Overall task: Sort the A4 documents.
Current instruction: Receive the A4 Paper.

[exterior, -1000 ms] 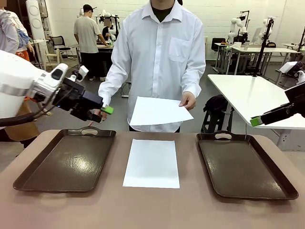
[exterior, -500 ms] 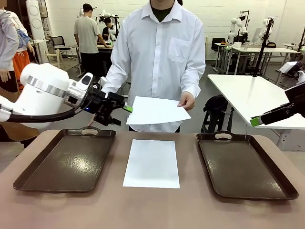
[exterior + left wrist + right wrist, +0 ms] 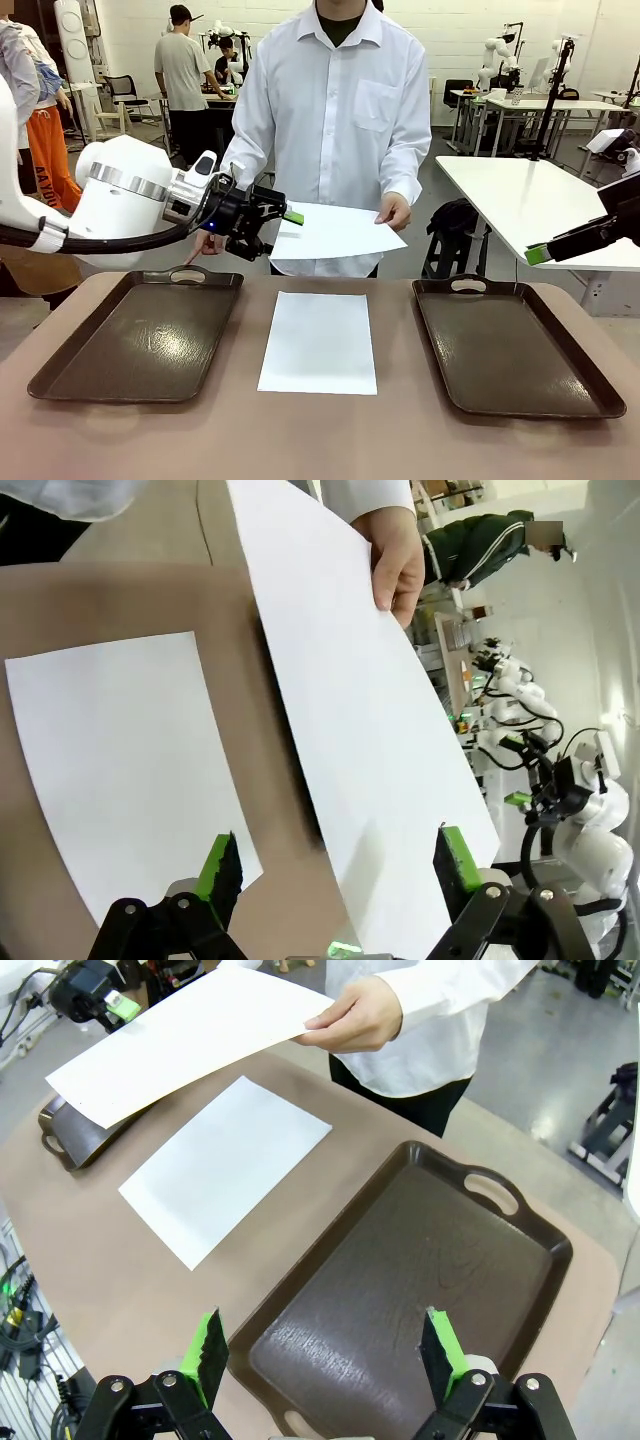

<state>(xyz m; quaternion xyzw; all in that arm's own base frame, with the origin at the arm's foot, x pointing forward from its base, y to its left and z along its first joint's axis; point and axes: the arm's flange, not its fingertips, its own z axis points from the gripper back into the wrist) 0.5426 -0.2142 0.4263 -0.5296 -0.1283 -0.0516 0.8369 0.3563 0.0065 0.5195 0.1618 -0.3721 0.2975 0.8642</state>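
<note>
The held A4 sheet (image 3: 370, 730) is hanging nearly flat in the air, with the person's hand (image 3: 398, 560) pinching its far edge. Its near corner is reaching in between the jaws of the left gripper (image 3: 338, 860), running close past one green pad and staying well apart from the other; whether it is touching that pad I cannot tell. Those jaws are standing spread wide and are clamping nothing. The second A4 sheet (image 3: 120, 770) is lying flat on the brown table (image 3: 320, 440), below the left jaws and out beyond the free pad, apart from the held sheet. The right gripper (image 3: 322, 1352) is hovering with its jaws released and empty, and the right tray (image 3: 420, 1260) is sitting directly beneath and ahead of them. The left tray (image 3: 135, 340) is lying to the left of the left jaws, on the far side of the second sheet from the right jaws.
</note>
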